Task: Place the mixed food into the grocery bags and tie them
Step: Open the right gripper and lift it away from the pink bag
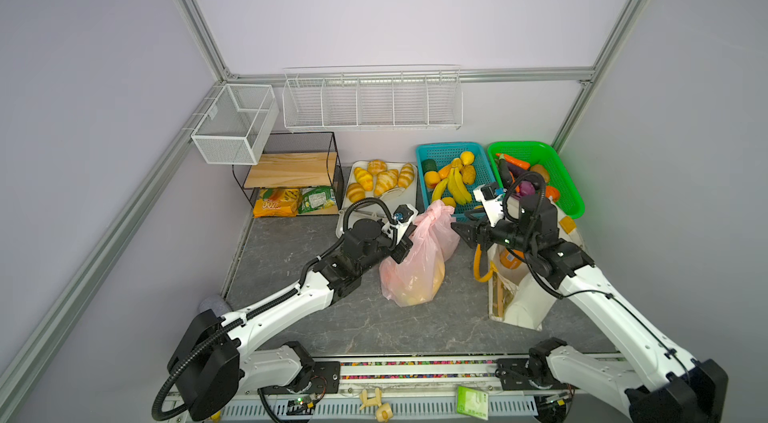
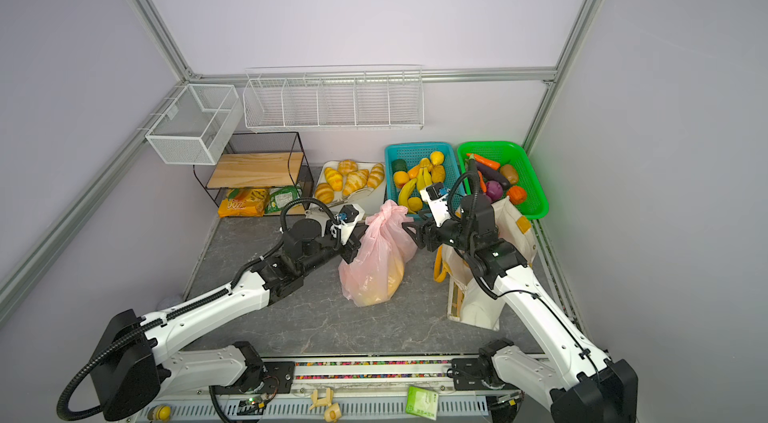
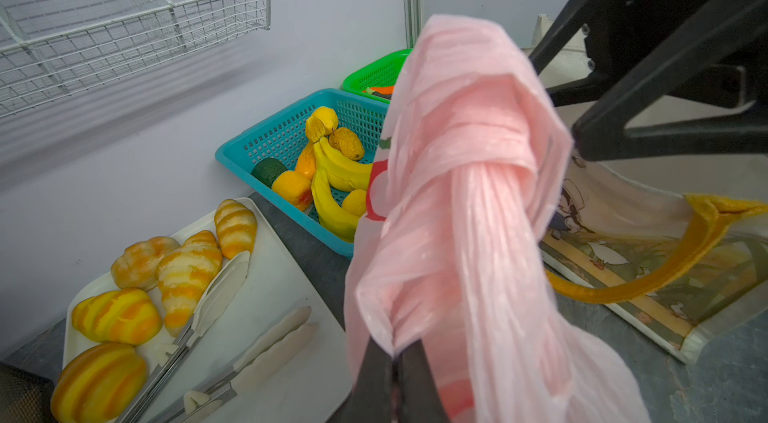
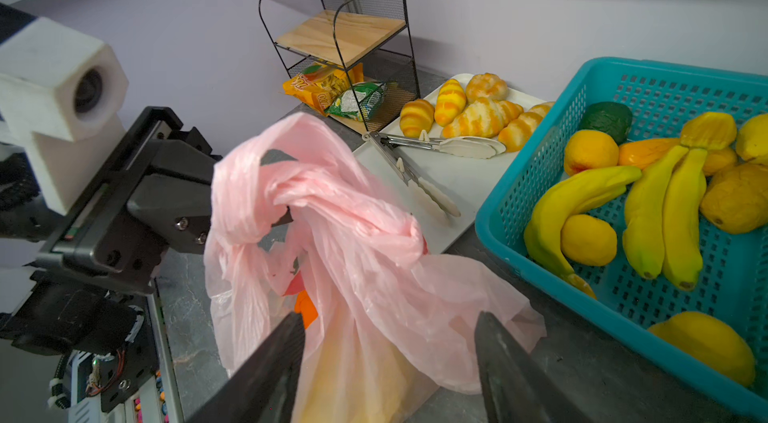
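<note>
The pink bag (image 1: 415,267) stands mid-table, its handles twisted into a loose loop at the top, with yellow-orange fruit showing through the plastic. My left gripper (image 3: 395,352) is shut on a fold of this pink bag (image 3: 457,192), on the bag's left side in a top view. My right gripper (image 4: 390,317) is open, its jaws astride the bag's right side without pinching it. The cream tote (image 1: 519,300) stands under the right arm with an orange can (image 1: 509,258) in its mouth. Bananas (image 4: 665,213) and oranges lie in the blue basket (image 4: 498,209).
Behind the bags are a green basket (image 1: 567,186) of vegetables and a white tray (image 3: 270,292) with croissants and tongs. A black wire shelf (image 1: 291,167) with snack packs stands at the back left. White wire baskets (image 1: 374,100) hang on the wall.
</note>
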Motion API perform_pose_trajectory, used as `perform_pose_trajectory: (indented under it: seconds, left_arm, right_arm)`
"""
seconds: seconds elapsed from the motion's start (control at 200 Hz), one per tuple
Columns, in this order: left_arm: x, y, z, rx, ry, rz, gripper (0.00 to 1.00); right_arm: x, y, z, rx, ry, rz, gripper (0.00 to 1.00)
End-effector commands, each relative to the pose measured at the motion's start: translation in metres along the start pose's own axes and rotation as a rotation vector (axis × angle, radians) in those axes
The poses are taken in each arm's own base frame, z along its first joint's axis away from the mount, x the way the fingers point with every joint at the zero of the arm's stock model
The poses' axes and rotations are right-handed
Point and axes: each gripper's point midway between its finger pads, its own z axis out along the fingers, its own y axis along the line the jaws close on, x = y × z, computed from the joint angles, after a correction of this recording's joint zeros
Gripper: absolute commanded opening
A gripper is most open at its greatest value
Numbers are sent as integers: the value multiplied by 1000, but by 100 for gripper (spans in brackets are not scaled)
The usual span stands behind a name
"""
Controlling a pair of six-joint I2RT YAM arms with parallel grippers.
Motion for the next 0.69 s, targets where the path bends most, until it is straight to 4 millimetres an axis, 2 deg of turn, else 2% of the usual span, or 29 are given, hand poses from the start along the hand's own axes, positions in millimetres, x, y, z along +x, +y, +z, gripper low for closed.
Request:
perform_pose_trajectory:
  seconds: [0.0, 0.125, 0.2, 0.585, 0.69]
  left_arm:
    - [-8, -1, -1, 12, -31, -9, 0]
    - [-10, -2, 0, 23, -35, -13, 0]
    - [-8, -3, 0, 27, -33, -15, 0]
    - [-8, -3, -1, 26, -36, -19, 0]
    - [-9, -2, -1, 22, -38, -20, 0]
  right_arm:
    - [-9, 12, 6, -99, 6, -111, 70]
    - [-18, 11, 15, -128, 15, -175, 70]
    - [-20, 8, 19, -127, 24, -188, 66]
    - [-21, 0, 11, -73, 17, -190, 25]
    - [-22, 2, 9, -76, 11, -187, 19]
